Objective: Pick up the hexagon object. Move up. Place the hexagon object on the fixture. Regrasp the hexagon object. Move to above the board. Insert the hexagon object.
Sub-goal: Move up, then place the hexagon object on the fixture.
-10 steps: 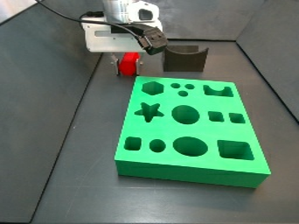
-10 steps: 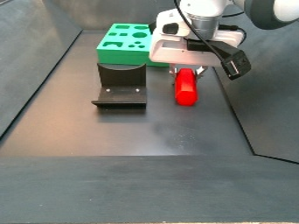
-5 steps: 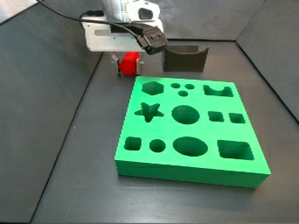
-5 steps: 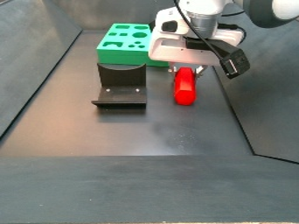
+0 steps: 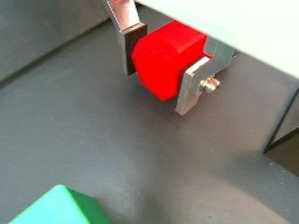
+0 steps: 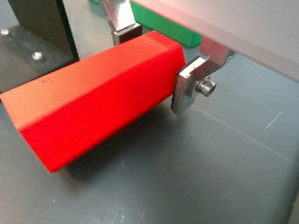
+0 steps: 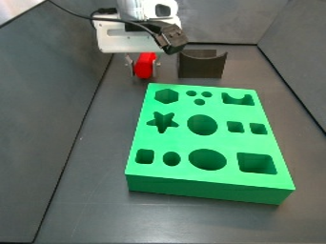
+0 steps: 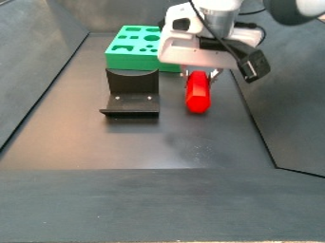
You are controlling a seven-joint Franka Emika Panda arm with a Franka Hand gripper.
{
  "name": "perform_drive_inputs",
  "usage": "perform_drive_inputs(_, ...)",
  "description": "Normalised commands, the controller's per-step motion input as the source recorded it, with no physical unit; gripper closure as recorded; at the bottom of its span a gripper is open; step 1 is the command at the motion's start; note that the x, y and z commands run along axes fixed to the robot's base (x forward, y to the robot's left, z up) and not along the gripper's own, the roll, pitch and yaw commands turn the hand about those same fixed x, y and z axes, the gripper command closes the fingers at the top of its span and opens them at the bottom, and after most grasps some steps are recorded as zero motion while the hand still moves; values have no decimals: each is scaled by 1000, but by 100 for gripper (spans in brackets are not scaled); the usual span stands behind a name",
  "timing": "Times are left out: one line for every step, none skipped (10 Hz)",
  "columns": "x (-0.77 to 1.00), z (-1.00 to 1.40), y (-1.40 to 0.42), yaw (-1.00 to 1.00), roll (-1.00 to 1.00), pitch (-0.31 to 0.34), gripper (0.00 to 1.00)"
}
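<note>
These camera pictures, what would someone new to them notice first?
Probably the bright red hexagon object, which fills a wrist view, gripped at one end between the gripper's silver fingers. In a side view it hangs from the gripper beside the dark fixture. Next comes the big green board with its star, circle and square cut-outs, apart from both.
</note>
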Motion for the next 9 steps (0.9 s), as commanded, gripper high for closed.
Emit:
perform_drive_inputs(-87, 720, -44, -5, -14, 45, 100)
perform_drive_inputs(-53, 575, -23, 7, -26, 40, 100)
perform_drive_inputs(-31, 444, -14, 12, -39, 42, 100)
perform_drive_inputs(-25, 253, -12, 15, -59, 44, 100)
perform_drive_inputs(0, 1000, 0, 0, 0, 0, 100)
perform_drive_inputs(12, 1000, 4, 2, -13, -27, 100)
perform_drive_inputs(-3, 1000, 0, 7, -25, 2, 100)
perform_drive_inputs(-10, 1000, -3, 16, -42, 16, 100)
perform_drive_inputs(-12, 1000, -5, 20, -57, 22, 100)
